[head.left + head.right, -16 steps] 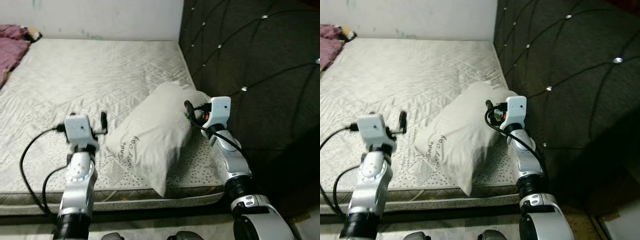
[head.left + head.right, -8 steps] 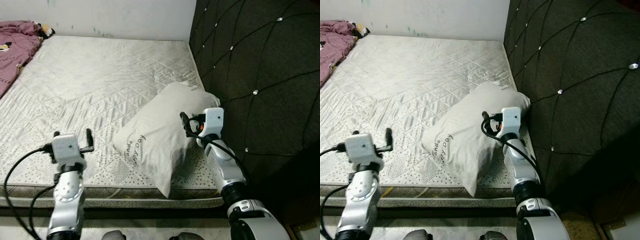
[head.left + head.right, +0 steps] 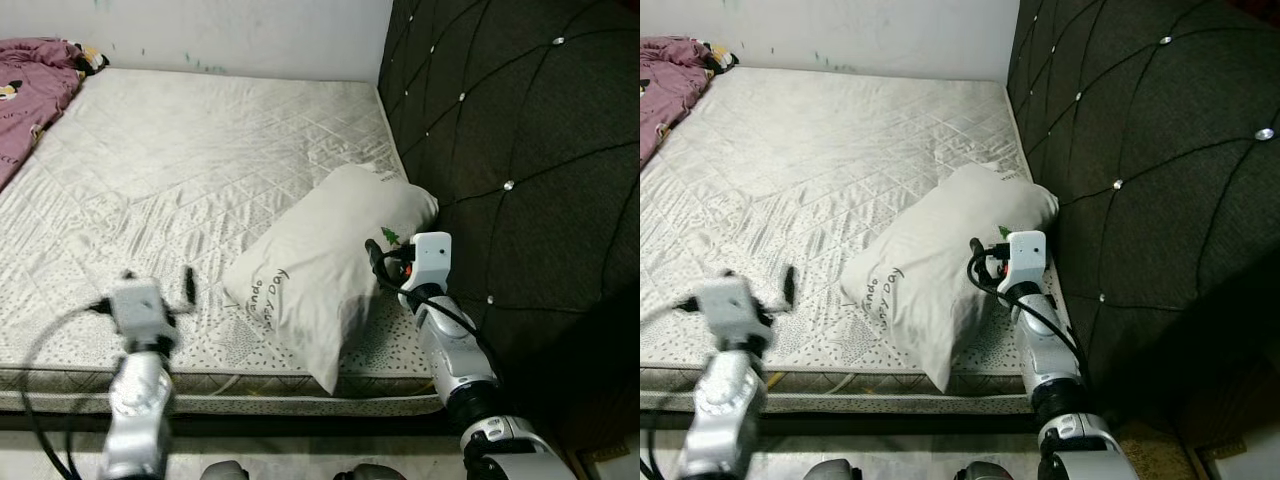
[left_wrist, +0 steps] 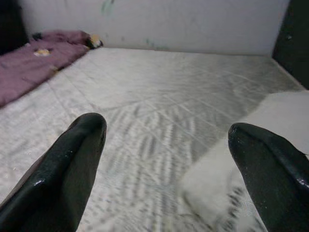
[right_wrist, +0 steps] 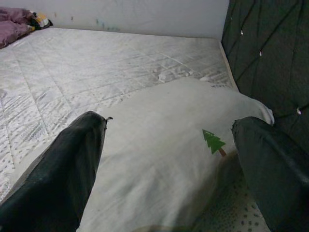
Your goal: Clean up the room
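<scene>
Right end effector (image 5: 164,159): fingers spread wide apart, holding nothing; it sits just at the near right edge of the pillow (image 3: 320,270), with the pillow's surface between and beyond the two fingers in the right wrist view. Contact with the pillow cannot be told.
Left end effector (image 4: 164,164): fingers spread wide apart, empty; it hangs above the near edge of the mattress (image 3: 200,150), to the left of the pillow and apart from it. In the head views this arm is blurred.
Pillow: one, pale grey-white, lying tilted on the near right part of the mattress, its far corner against the headboard (image 3: 520,130). A small green tree print (image 5: 213,142) shows near that end, and a line of dark lettering (image 3: 262,291) near the lower left edge.
Mattress: one, bare, quilted in a diamond pattern, with a dotted border along the near side.
Headboard: one, dark, tufted with shiny studs, standing along the right side of the mattress.
Blanket (image 3: 30,90): one heap of purple-pink cloth at the far left corner of the mattress, well apart from the pillow.
Wall (image 3: 250,35): pale, beyond the far edge of the bed.
</scene>
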Robot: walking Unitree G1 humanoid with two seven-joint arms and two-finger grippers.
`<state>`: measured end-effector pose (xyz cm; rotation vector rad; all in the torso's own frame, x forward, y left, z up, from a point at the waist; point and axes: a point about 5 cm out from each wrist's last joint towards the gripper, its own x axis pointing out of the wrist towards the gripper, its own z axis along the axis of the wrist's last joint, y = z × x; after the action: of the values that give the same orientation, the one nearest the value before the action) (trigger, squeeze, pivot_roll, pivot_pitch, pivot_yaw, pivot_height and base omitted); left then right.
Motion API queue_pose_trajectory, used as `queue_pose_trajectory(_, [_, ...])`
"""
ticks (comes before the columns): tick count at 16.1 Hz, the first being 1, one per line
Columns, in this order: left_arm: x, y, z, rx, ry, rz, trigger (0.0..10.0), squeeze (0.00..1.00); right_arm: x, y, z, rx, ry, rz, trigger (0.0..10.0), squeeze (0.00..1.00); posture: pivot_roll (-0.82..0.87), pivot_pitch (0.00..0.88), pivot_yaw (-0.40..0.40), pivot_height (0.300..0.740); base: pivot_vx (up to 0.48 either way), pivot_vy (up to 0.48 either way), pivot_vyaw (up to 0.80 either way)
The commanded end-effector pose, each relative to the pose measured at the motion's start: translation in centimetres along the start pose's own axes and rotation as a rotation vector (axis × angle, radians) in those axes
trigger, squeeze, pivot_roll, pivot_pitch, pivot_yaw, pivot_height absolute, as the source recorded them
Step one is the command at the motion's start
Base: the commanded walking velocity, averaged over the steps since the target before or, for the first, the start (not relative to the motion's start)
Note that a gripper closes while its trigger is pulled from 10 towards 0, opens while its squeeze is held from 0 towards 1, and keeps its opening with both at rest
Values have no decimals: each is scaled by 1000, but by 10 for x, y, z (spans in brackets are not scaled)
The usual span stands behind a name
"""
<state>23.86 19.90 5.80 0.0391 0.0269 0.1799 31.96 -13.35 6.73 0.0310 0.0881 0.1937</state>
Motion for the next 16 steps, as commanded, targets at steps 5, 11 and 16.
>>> queue_pose_trajectory(5, [-9, -7, 10, -63, -9, -60, 10000, 0, -13, 2, 3, -36, -32, 58, 10000, 0, 45, 0, -76, 740, 0, 0, 0])
queue_pose_trajectory(11, [-23, 2, 34, -57, -56, -71, 10000, 0, -49, -23, 18, -89, -69, 29, 10000, 0, 23, 0, -51, 740, 0, 0, 0])
queue_pose_trajectory(16, [-51, 13, 28, -34, 7, -51, 10000, 0, -77, -27, 14, -139, -30, 52, 10000, 0, 13, 0, -40, 740, 0, 0, 0])
